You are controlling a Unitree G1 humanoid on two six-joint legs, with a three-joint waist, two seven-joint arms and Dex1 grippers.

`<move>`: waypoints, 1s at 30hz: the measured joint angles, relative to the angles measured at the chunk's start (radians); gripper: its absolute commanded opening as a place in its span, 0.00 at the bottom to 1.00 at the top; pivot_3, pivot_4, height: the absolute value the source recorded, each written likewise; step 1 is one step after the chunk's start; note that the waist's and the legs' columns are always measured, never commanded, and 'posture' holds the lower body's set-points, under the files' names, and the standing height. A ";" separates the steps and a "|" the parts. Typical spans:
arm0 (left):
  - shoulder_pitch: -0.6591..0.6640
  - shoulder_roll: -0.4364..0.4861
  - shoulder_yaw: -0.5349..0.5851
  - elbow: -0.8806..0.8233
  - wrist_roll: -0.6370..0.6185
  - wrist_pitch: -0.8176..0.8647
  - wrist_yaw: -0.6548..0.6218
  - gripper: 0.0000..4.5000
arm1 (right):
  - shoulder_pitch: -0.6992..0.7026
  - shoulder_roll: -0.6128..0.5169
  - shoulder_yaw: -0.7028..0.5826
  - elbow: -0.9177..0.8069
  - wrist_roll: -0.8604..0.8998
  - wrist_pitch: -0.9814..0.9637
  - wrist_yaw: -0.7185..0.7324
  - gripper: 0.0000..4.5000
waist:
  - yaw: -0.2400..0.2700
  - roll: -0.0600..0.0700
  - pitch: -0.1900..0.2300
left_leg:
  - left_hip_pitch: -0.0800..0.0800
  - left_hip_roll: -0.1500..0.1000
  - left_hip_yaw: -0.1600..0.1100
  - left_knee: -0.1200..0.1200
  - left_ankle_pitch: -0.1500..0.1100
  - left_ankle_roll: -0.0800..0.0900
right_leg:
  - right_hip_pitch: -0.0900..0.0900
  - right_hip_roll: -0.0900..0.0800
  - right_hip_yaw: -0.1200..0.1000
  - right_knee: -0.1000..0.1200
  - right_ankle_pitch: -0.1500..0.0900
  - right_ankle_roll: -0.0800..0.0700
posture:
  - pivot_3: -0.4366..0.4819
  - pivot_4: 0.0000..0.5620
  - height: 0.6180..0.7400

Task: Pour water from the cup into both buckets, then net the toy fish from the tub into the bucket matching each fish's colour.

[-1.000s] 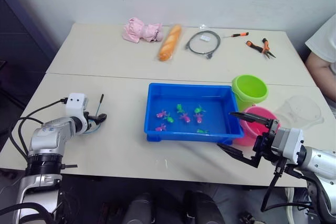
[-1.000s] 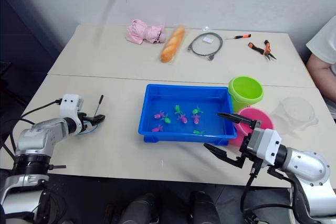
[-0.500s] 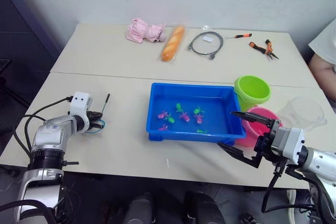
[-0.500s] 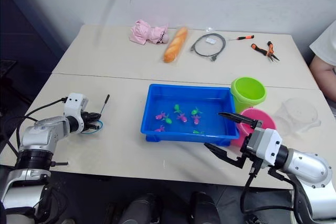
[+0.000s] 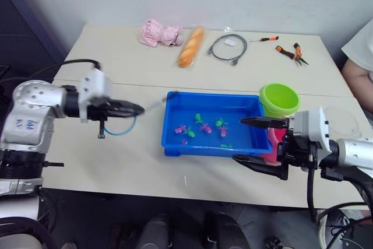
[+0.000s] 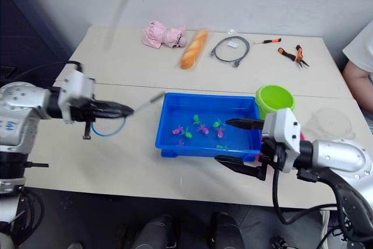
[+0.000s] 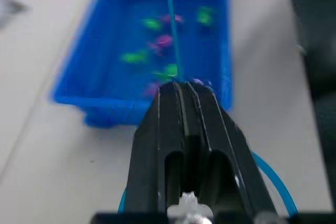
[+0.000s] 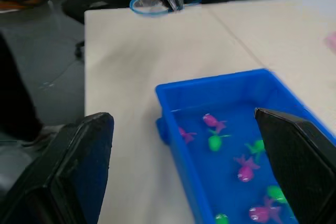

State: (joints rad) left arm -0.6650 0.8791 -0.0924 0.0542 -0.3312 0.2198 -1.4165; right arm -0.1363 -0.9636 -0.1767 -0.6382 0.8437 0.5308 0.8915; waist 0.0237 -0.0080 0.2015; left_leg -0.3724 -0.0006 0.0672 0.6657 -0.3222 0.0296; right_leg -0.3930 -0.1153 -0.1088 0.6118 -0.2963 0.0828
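My left gripper (image 5: 139, 109) is shut on the net's thin handle and holds it above the table, left of the blue tub (image 5: 210, 95). The net's blue hoop (image 5: 119, 127) hangs below the fingers. The handle (image 7: 173, 30) points toward the tub. Several pink and green toy fish (image 5: 201, 126) lie in the tub. My right gripper (image 5: 239, 139) is open at the tub's near right corner. The green bucket (image 5: 278, 98) stands right of the tub. The pink bucket (image 5: 273, 141) is mostly hidden behind my right gripper. The clear cup (image 6: 332, 123) is at the far right.
Along the table's far side lie a pink cloth toy (image 5: 157, 32), a bread loaf (image 5: 189, 46), a coiled grey cable (image 5: 227, 48), a screwdriver (image 5: 263, 38) and pliers (image 5: 290, 52). A person's arm (image 5: 358, 56) shows at the right edge.
My left gripper shut on the net's handle, lifted the net off the table and swung it toward the tub. My right gripper rose and shifted left over the tub's near right corner.
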 measured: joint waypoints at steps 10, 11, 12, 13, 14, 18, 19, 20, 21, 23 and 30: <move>-0.107 -0.178 -0.201 -0.131 0.007 0.121 -0.049 0.01 | -0.176 0.030 0.161 0.000 0.025 0.205 -0.055 1.00 | 0.000 0.000 0.000 | -0.004 -0.001 0.000 0.004 0.001 0.003 | -0.001 0.001 -0.001 0.004 0.001 0.002 | 0.48 0.27 1.00; -0.110 -0.186 -0.204 -0.131 0.007 0.128 -0.048 0.01 | -0.179 0.032 0.172 0.000 0.025 0.212 -0.054 1.00 | 0.000 0.000 0.000 | -0.005 -0.001 0.000 0.004 0.001 0.003 | -0.001 0.001 -0.001 0.004 0.001 0.002 | 0.48 0.27 1.00; -0.113 -0.197 -0.204 -0.130 0.007 0.138 -0.046 0.01 | -0.181 0.036 0.184 0.000 0.022 0.221 -0.055 1.00 | -0.001 0.000 0.000 | -0.004 -0.001 0.000 0.004 0.001 0.003 | -0.001 0.001 -0.001 0.004 0.001 0.002 | 0.48 0.27 1.00; -0.118 -0.206 -0.204 -0.130 0.007 0.148 -0.044 0.01 | -0.191 0.041 0.203 0.000 0.018 0.234 -0.057 1.00 | -0.002 0.000 0.000 | -0.004 -0.001 0.000 0.004 0.001 0.003 | -0.001 0.001 -0.001 0.005 0.001 0.002 | 0.48 0.27 1.00; -0.123 -0.211 -0.205 -0.130 0.007 0.155 -0.043 0.01 | -0.195 0.047 0.215 0.000 0.017 0.238 -0.058 1.00 | -0.002 0.000 0.000 | -0.004 0.000 -0.001 0.004 0.001 0.003 | -0.001 0.002 -0.001 0.005 0.001 0.002 | 0.48 0.27 1.00; -0.136 -0.216 -0.202 -0.131 0.002 0.191 -0.040 0.01 | -0.201 0.066 0.245 0.000 -0.005 0.256 -0.063 1.00 | 0.000 0.000 0.000 | -0.004 0.000 -0.001 0.005 0.001 0.003 | -0.001 0.001 -0.001 0.005 0.001 0.002 | 0.48 0.27 1.00; -0.136 -0.216 -0.203 -0.131 0.002 0.197 -0.041 0.01 | -0.201 0.073 0.250 0.000 -0.010 0.256 -0.063 1.00 | 0.000 0.000 0.000 | -0.005 -0.001 -0.001 0.005 0.001 0.003 | -0.001 0.001 -0.001 0.005 0.001 0.002 | 0.48 0.27 1.00; -0.136 -0.216 -0.203 -0.132 0.002 0.200 -0.044 0.01 | -0.202 0.076 0.254 0.000 -0.017 0.256 -0.063 1.00 | 0.000 0.000 0.000 | -0.005 -0.001 -0.001 0.005 0.001 0.003 | -0.001 0.001 -0.001 0.005 0.001 0.002 | 0.48 0.27 1.00; -0.136 -0.213 -0.203 -0.133 0.002 0.205 -0.046 0.01 | -0.206 0.078 0.257 0.001 -0.024 0.256 -0.063 1.00 | 0.000 0.000 0.000 | -0.005 -0.001 -0.001 0.005 0.001 0.003 | -0.001 0.001 -0.001 0.005 0.001 0.002 | 0.48 0.27 1.00; -0.136 -0.211 -0.203 -0.139 0.002 0.217 -0.047 0.01 | -0.227 0.086 0.261 0.002 -0.036 0.258 -0.064 1.00 | -0.001 0.000 0.000 | -0.005 0.000 -0.001 0.006 0.001 0.003 | -0.001 0.001 -0.001 0.005 0.001 0.002 | 0.48 0.27 1.00; -0.133 -0.208 -0.228 -0.161 0.009 0.239 -0.048 0.01 | -0.283 0.110 0.289 0.013 -0.059 0.285 -0.066 1.00 | -0.001 0.000 0.000 | -0.005 0.000 -0.001 0.007 0.001 0.003 | -0.001 0.001 -0.001 0.006 0.001 0.002 | 0.48 0.27 1.00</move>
State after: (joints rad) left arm -0.7976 0.6716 -0.3200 -0.1066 -0.3225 0.4589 -1.4648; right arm -0.4196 -0.8537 0.1118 -0.6250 0.7852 0.8159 0.8255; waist 0.0231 -0.0083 0.2017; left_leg -0.3773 -0.0011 0.0658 0.6722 -0.3207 0.0327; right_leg -0.3942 -0.1139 -0.1099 0.6177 -0.2954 0.0845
